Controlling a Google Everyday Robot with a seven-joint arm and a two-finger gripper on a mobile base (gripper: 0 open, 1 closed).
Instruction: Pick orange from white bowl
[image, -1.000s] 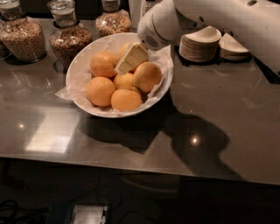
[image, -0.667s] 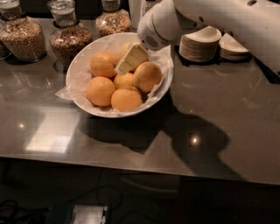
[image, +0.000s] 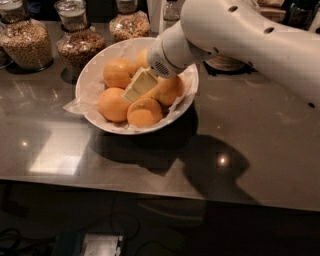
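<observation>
White bowl (image: 89, 84): my gripper (image: 140, 85) has sunk among its oranges (image: 118, 73), toward the middle one; grasp seems close, though closure I cannot tell.

Dark glossy countertop (image: 260, 150) carries white bowl (image: 115, 126), grain-filled glass jars (image: 27, 42) behind, stacked plates (image: 225, 63); gripper (image: 140, 85) inside bowl.
</observation>
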